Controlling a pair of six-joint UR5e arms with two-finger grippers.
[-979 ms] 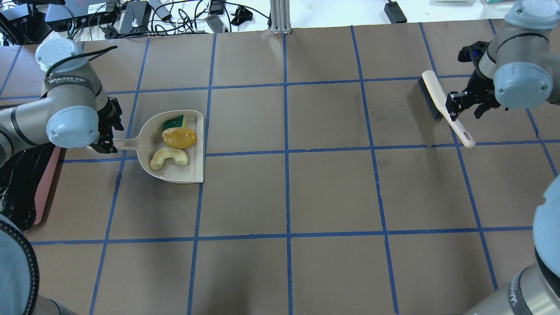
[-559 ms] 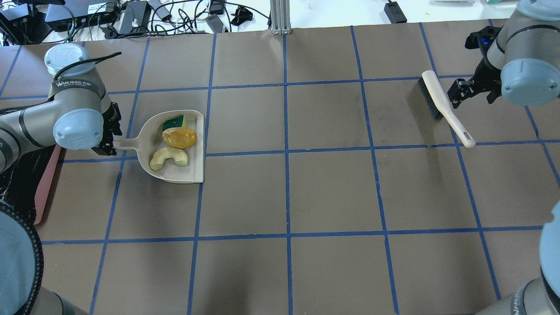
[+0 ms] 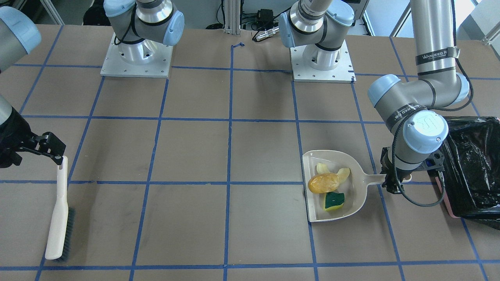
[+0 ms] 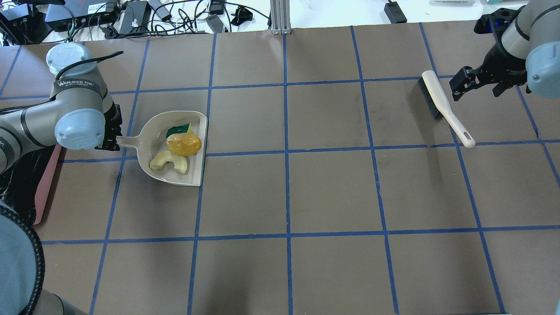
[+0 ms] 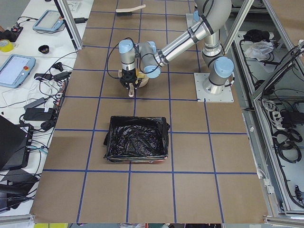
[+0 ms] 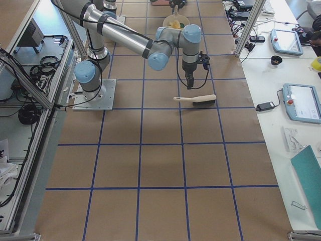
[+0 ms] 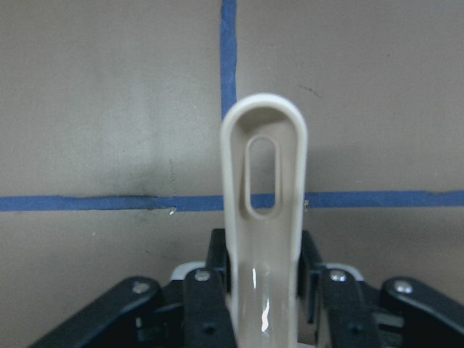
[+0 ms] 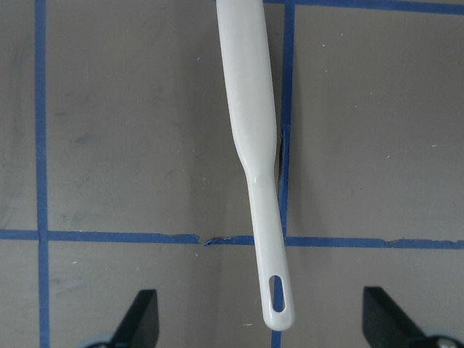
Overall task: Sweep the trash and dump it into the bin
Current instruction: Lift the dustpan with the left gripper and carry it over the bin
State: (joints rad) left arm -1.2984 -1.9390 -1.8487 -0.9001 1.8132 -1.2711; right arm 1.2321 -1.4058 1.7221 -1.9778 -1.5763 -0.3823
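Pinching beige dustpan by its handle w/ left jaws, clamped both sides. Carrying all 3 trash bits in pan: potato-like piece mid, crescent slice & sponge wedge either side. Not yet in bin, near handle end on counter. Hanging right jaws spread wide above brush handle tip, gripping nothing.
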